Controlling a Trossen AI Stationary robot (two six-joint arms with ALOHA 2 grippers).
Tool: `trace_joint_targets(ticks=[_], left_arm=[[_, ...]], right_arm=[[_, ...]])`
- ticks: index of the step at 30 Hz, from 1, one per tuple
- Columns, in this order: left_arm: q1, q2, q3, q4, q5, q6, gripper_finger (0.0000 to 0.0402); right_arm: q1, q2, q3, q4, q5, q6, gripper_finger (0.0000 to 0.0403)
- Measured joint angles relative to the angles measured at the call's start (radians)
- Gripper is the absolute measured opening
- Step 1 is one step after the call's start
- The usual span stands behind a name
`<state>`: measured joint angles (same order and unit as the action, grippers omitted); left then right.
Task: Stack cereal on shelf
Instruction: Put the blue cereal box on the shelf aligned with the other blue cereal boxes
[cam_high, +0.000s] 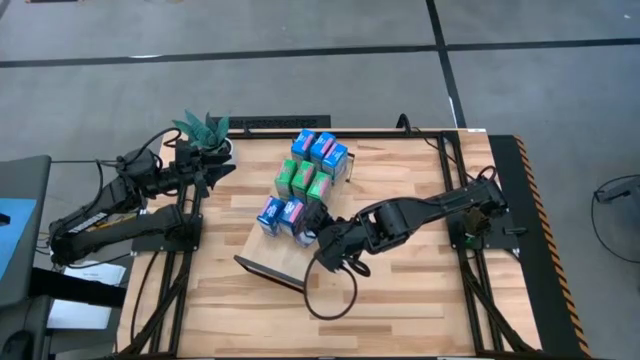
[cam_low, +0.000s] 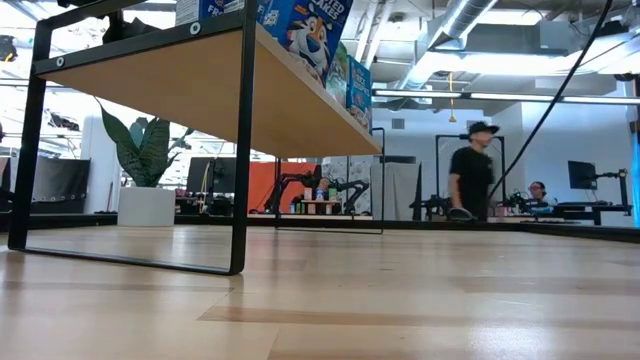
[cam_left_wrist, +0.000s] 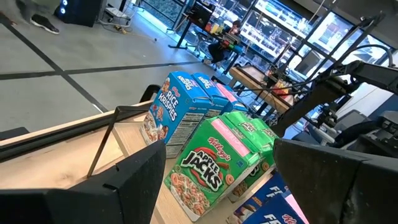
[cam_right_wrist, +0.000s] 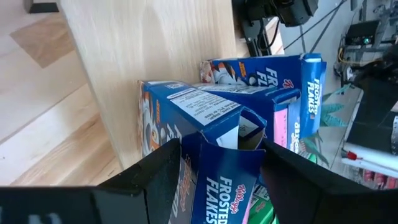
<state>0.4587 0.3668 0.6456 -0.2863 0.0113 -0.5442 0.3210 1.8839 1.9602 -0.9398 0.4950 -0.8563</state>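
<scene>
The right tool (cam_high: 312, 236) was clamped on a blue cereal carton (cam_right_wrist: 225, 177) on the shelf (cam_high: 285, 258). The left tool (cam_high: 222, 168) stood apart beside the shelf's far end.

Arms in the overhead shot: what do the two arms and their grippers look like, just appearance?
Both arms are dark, near black, built of jointed segments. The left arm and right arm each end in a two-finger gripper: the left gripper and right gripper. A thin black cable loops on the tabletop by the right gripper. Seen close in the wrist views, the fingers are flat, matte black, angular plates. No markings are legible.
</scene>
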Motion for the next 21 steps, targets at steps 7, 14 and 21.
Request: trace_joint_targets(ticks=[7, 14, 21], left_arm=[[0.0, 0.0, 0.0, 0.0, 0.0, 0.0, 0.0286], [0.0, 0.0, 0.0, 0.0, -0.001, 0.0, 0.0286], [0.0, 0.0, 0.0, 0.0, -0.018, 0.001, 0.0286]], right_arm=[[0.0, -0.001, 0.0, -0.002, 0.004, 0.079, 0.0241], [0.0, -0.001, 0.0, -0.01, 0.003, 0.248, 0.0267], [0.0, -0.001, 0.0, 0.0, 0.003, 0.287, 0.0295]])
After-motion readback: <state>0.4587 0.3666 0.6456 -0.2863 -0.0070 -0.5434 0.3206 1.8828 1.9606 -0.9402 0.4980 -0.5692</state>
